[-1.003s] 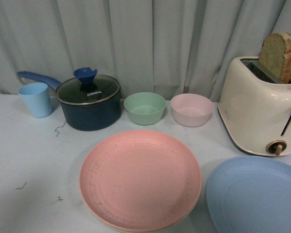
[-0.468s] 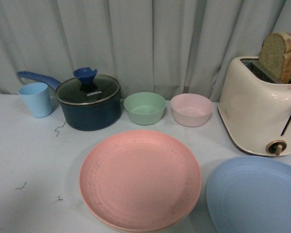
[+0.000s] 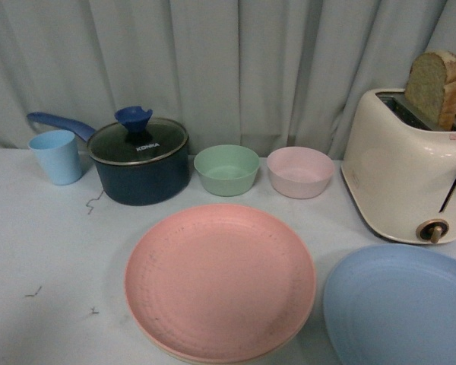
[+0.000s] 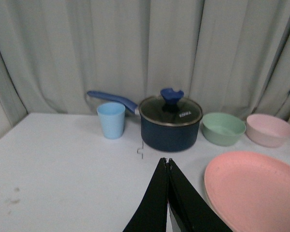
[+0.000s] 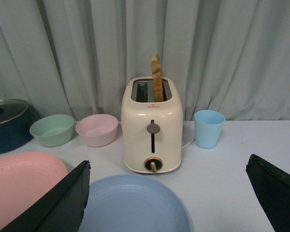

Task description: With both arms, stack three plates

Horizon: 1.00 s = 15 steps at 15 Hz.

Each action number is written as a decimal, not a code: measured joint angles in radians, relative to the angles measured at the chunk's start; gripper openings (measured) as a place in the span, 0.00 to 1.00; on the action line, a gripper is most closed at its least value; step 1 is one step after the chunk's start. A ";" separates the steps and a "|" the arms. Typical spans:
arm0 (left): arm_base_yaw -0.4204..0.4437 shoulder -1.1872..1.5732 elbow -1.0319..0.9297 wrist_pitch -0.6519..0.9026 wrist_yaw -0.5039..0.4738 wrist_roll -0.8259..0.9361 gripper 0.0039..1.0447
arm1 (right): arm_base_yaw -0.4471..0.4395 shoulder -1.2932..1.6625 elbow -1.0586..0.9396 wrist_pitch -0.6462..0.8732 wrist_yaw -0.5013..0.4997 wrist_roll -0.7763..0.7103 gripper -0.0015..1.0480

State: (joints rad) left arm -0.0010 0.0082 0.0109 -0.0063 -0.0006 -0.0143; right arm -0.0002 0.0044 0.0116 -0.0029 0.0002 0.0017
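The pink plate [image 3: 220, 281] lies at the table's front middle, on top of a cream-beige plate whose rim [image 3: 167, 353] just shows under its front edge. The light blue plate [image 3: 399, 304] lies by itself at the front right, in front of the toaster. Neither arm shows in the front view. My left gripper [image 4: 166, 162] is shut and empty, above the bare table just left of the pink plate [image 4: 253, 188]. My right gripper [image 5: 169, 159] is wide open and empty, with its fingers [image 5: 63, 203] on either side of the light blue plate [image 5: 133, 205], above it.
A cream toaster [image 3: 406, 167] with a slice of bread stands at the back right. A dark blue lidded pot [image 3: 140, 160], a green bowl [image 3: 226, 169], a pink bowl [image 3: 299, 172] and a blue cup [image 3: 56, 156] line the back. Another blue cup [image 5: 209, 128] stands beside the toaster.
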 joint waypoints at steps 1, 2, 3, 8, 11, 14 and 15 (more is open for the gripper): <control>0.000 0.000 0.000 -0.002 0.001 0.000 0.01 | 0.000 0.000 0.000 0.000 0.000 0.000 0.94; 0.000 0.000 0.000 0.003 0.000 0.000 0.09 | 0.000 0.000 0.000 0.000 0.000 0.000 0.94; 0.000 0.000 0.000 0.003 0.000 0.000 0.25 | 0.000 0.000 0.000 0.000 0.000 0.000 0.94; 0.000 0.000 0.001 0.004 0.003 0.000 0.62 | -0.228 0.324 0.065 0.116 -0.491 0.049 0.94; 0.000 0.000 0.000 0.003 0.000 0.001 0.96 | -0.236 0.821 0.139 0.547 -0.636 0.130 0.94; 0.000 0.000 0.000 0.003 0.000 0.001 0.94 | -0.235 1.266 0.279 0.801 -0.356 0.134 0.94; 0.000 0.000 0.000 0.003 0.000 0.001 0.94 | -0.226 1.395 0.319 0.808 -0.273 0.120 0.94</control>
State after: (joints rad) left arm -0.0010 0.0082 0.0113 -0.0032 -0.0006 -0.0135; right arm -0.2264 1.3994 0.3305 0.8055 -0.2729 0.1215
